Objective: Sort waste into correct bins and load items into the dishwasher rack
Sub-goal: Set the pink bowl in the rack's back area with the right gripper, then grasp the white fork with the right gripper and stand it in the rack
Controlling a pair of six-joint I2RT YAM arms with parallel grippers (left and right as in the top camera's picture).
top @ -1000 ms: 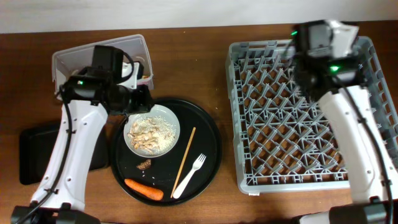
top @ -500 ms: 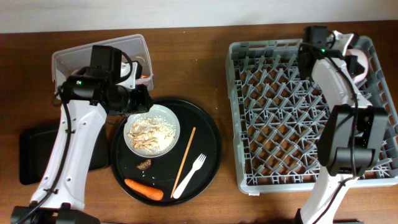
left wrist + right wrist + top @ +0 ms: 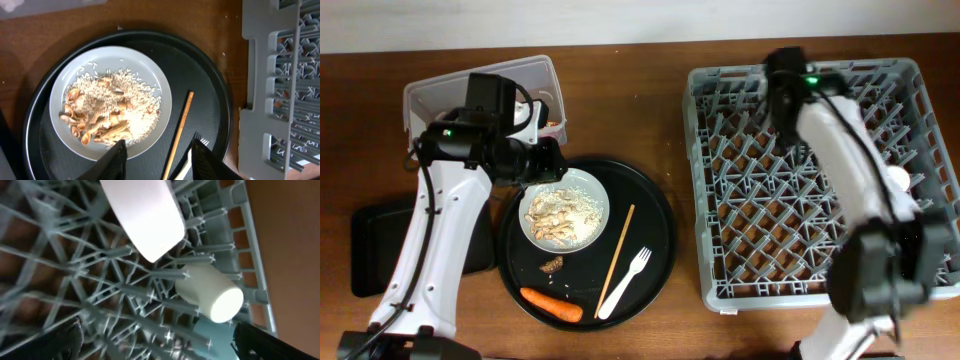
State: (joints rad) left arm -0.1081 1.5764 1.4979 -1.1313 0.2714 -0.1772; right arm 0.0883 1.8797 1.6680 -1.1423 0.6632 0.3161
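A white plate [image 3: 565, 210] [image 3: 110, 102] of rice-like scraps and brown bits sits on a round black tray [image 3: 655, 215]. Also on the tray are a cream fork [image 3: 625, 285], an orange carrot [image 3: 550, 303] and a small brown bit [image 3: 552, 265]. My left gripper [image 3: 540, 165] [image 3: 159, 144] hangs open above the plate's far rim, holding nothing. In the grey dishwasher rack [image 3: 720, 180] [image 3: 60, 255] lie a small white cup [image 3: 210, 297], a pale blue cup [image 3: 220, 335] and a white dish [image 3: 142, 215]. My right gripper [image 3: 162, 337] stands wide open above them.
A wooden chopstick [image 3: 615, 260] [image 3: 179, 130] lies on the round tray beside the plate. The clear tub [image 3: 480, 90] stands at the back left, the flat black tray [image 3: 375, 245] at the left edge. My right arm [image 3: 840, 160] stretches across the rack.
My right gripper has gone from shut to wide open, and its arm has swung left across the rack. My left arm has stayed in place, its jaws a little wider.
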